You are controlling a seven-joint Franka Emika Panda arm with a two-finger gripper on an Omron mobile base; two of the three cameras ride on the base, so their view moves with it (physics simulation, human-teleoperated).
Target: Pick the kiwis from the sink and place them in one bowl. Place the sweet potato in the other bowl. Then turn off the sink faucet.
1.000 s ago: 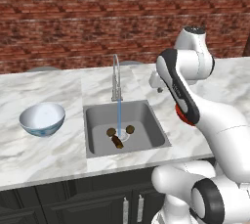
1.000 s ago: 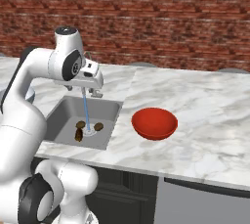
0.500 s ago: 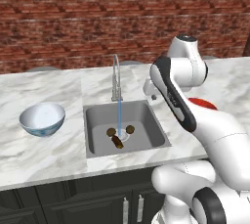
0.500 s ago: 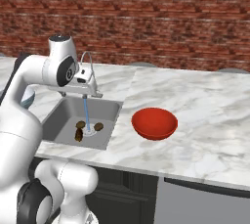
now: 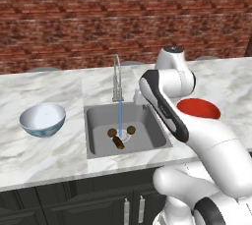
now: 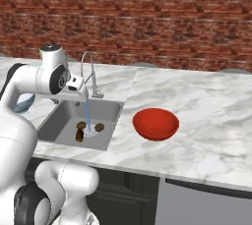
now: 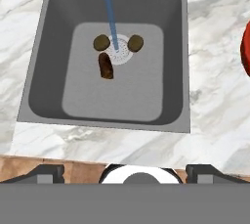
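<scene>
Two olive-brown kiwis lie on either side of the drain in the grey sink. The dark sweet potato lies just below the left kiwi. From the base views the kiwis and the sweet potato sit under the running faucet. My gripper hangs open high above the sink's near edge, holding nothing; it is beside the faucet's spout in the right base view. The white and blue bowl stands left of the sink, the red bowl to its right.
A blue stream of water falls from the faucet onto the drain. White marble counter surrounds the sink, with a brick wall behind. Dark cabinet fronts run below the counter's front edge.
The arm has swung left and lower, bringing the hand over the sink. The kiwis, sweet potato and bowls have not moved.
</scene>
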